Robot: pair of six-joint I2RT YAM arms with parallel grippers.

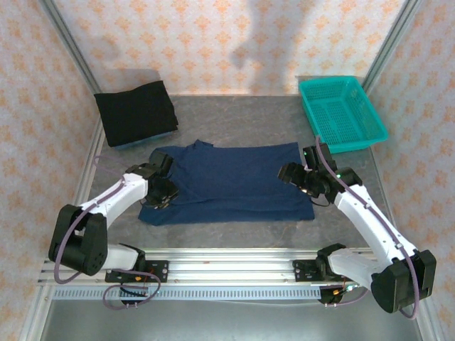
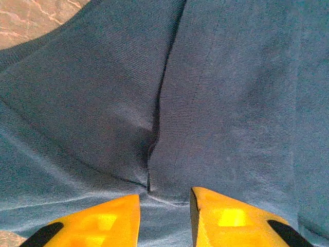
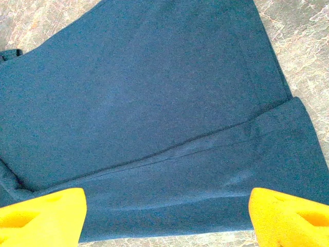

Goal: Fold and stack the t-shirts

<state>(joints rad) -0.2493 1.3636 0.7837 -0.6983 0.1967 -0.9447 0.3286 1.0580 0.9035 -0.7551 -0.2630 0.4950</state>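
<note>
The navy shirt (image 1: 234, 181) is lying mid-table (image 1: 242, 121), half folded; the black shirt (image 1: 135, 112) is sitting folded, far left. I am judging the cloth light, limp and best pinched at hem corners. My right gripper (image 3: 167, 200) is hovering wide open and empty over the right hem. My left gripper (image 2: 164, 198) is standing narrowly parted at a near-left pucker; I cannot tell if it is pinching.

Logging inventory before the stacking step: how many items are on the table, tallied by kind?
T-shirts: 2, one spread navy blue cloth t-shirt and one folded black cloth t-shirt
Teal plastic mesh basket: 1
Total: 3
</note>
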